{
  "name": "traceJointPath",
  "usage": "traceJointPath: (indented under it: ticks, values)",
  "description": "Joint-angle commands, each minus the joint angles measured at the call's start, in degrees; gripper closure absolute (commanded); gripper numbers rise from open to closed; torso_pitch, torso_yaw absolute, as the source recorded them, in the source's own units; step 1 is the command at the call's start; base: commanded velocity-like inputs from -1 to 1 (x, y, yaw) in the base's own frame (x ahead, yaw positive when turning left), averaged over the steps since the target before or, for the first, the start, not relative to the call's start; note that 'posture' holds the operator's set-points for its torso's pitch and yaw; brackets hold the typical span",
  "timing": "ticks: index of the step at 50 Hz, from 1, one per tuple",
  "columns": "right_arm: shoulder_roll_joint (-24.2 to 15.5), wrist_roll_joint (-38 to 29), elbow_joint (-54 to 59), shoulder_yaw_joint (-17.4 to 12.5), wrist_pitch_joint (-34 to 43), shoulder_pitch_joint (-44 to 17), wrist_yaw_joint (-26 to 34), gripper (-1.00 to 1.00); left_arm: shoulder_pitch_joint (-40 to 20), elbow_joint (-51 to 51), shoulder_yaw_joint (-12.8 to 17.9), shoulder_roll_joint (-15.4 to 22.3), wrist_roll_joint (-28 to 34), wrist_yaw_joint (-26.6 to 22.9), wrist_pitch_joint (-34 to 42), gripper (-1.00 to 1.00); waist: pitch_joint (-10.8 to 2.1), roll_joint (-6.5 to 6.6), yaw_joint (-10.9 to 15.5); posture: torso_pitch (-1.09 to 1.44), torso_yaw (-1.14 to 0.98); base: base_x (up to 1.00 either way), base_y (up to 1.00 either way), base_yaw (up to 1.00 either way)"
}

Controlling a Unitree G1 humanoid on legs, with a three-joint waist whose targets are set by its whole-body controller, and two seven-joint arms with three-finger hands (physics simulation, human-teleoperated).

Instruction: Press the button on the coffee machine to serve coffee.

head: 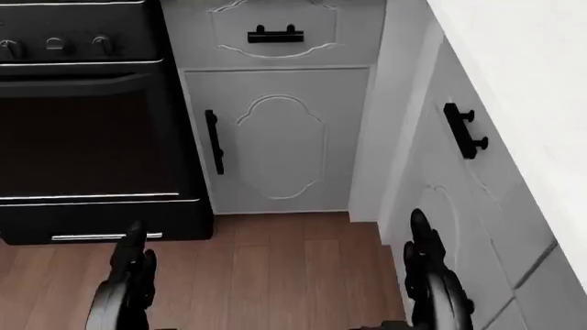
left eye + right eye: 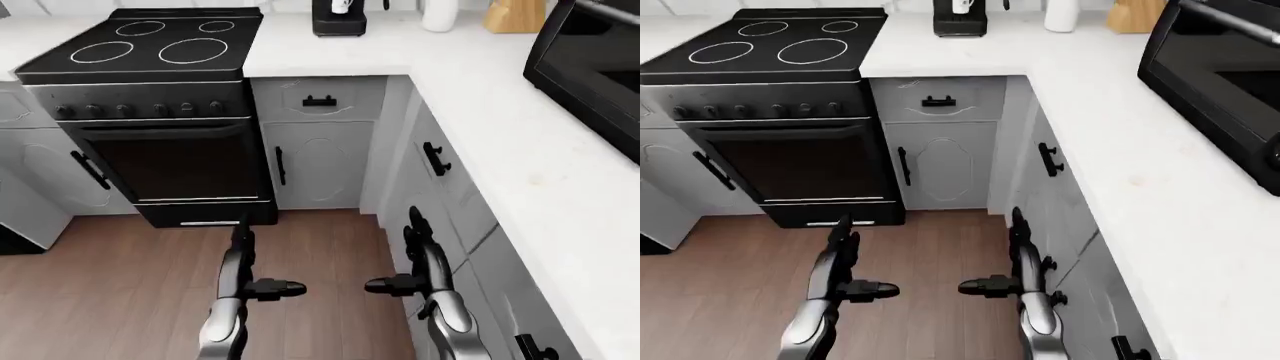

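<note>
Counter (image 2: 480, 112) wraps the corner beside the stove (image 2: 150, 52); the coffee machine (image 2: 339, 19) sits far off at the left-eye view's top. Left robot hand (image 2: 250, 262) and right robot hand (image 2: 415, 259) hang low, fingers spread, holding nothing, probably because the robot stands too far away to press.

Black coffee machine (image 2: 339, 18); counter-top, upright

We see only the base of the coffee machine (image 2: 339, 21) at the top edge of the left-eye view; its upper body and button are cut off. A white mug (image 2: 342, 5) on it is cropped too. The knife block (image 2: 516, 15) and a white jar (image 2: 438, 15) lose their tops, and the microwave (image 2: 1225, 82) runs off the right edge. The stove knobs (image 2: 140, 109) are too small to read. Both arms leave the bottom edge.
</note>
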Motion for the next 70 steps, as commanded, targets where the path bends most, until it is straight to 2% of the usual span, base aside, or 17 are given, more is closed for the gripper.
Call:
traceJointPath:
  ticks: [1,3,4,5,7,8,26,29,38,51,60,62,65,70]
  values:
    - [-0.04,0.75,-5.21,-0.03,-2.70,-1.74,0.21,-1.00,-2.28,-3.83,0.47,0.35,-0.13,0.22,-4.12,-1.00,-0.05,-0.45,-0.12,0.00,0.00,0.00,0.00,0.00]
    - [-0.10,0.44,-4.88,0.14,-2.97,-1.75,0.17,-1.00,-2.40,-3.45,0.61,0.43,-0.15,0.25,-4.44,-1.00,-3.54,-0.09,0.42,0.00,0.00,0.00,0.00,0.00]
    - [-0.13,0.24,-4.83,0.21,-3.01,-1.73,0.16,-1.00,-2.27,-3.86,0.60,0.38,-0.28,0.25,-4.12,-1.00,-2.98,-0.08,0.44,0.00,0.00,0.00,0.00,0.00]
    - [-0.11,0.18,-5.17,0.31,-2.78,-1.63,0.19,-1.00,-2.39,-3.22,0.69,0.40,-0.35,0.20,-4.68,-1.00,-0.96,-0.34,0.33,0.00,0.00,0.00,0.00,0.00]
    - [-0.12,-0.08,-5.36,0.37,-2.80,-1.45,0.17,-1.00,-2.19,-3.37,0.64,0.42,-0.32,0.17,-4.77,-1.00,-4.00,-0.43,0.38,0.00,0.00,0.00,0.00,0.00]
    - [-0.09,-0.15,-5.73,0.43,-2.58,-1.33,0.13,-1.00,-2.05,-3.65,0.61,0.40,-0.36,0.13,-4.61,-1.00,-4.28,-0.41,0.42,0.00,0.00,0.00,0.00,0.00]
    - [-0.37,-3.58,-5.80,0.51,-3.15,-1.74,-0.46,-1.00,-1.78,-4.54,0.45,0.24,0.04,0.50,-3.93,-1.00,-5.22,-0.18,0.40,0.00,0.00,0.00,0.00,0.00]
    - [-0.56,-3.79,-6.63,0.23,-1.67,-3.12,-0.75,-1.00,-2.78,-3.43,0.90,0.45,-0.29,0.67,-3.86,-1.00,-5.17,-0.18,0.44,0.00,0.00,0.00,0.00,0.00]
    - [-1.26,-3.63,-10.36,-0.71,4.93,-6.12,-1.21,-1.00,-7.04,-5.71,2.57,1.77,-1.36,1.61,2.68,-1.00,-4.93,-0.15,0.44,0.00,0.00,0.00,0.00,0.00]
    - [-3.06,-3.35,-18.68,-2.66,20.99,-15.18,-2.95,-1.00,-18.63,-11.58,5.47,5.58,-3.55,2.29,17.84,-1.00,-4.80,0.03,0.50,0.00,0.00,0.00,0.00,0.00]
    - [-4.44,-1.77,-21.61,-2.99,31.77,-22.55,-2.19,-1.00,-28.71,-10.69,8.33,9.68,-7.15,4.45,26.28,-1.00,-4.93,0.08,0.44,0.00,0.00,0.00,0.00,0.00]
    - [-5.64,-3.17,-22.28,-2.52,34.16,-24.29,-1.90,-1.00,-30.95,-10.54,8.68,10.76,-8.06,5.09,27.93,-1.00,-4.87,0.05,0.46,0.00,0.00,0.00,0.00,0.00]
    - [-6.70,-3.71,-24.01,-3.55,40.79,-28.35,-1.23,-1.00,-34.64,-9.94,9.25,12.49,-9.26,5.69,30.54,-1.00,-4.79,0.11,0.49,0.00,0.00,0.00,0.00,0.00]
    - [-8.07,-2.94,-24.91,-4.73,47.09,-33.48,-1.60,-1.00,-38.40,-7.96,9.44,14.16,-10.64,6.47,32.14,-1.00,-4.59,0.26,0.67,0.00,0.00,0.00,0.00,0.00]
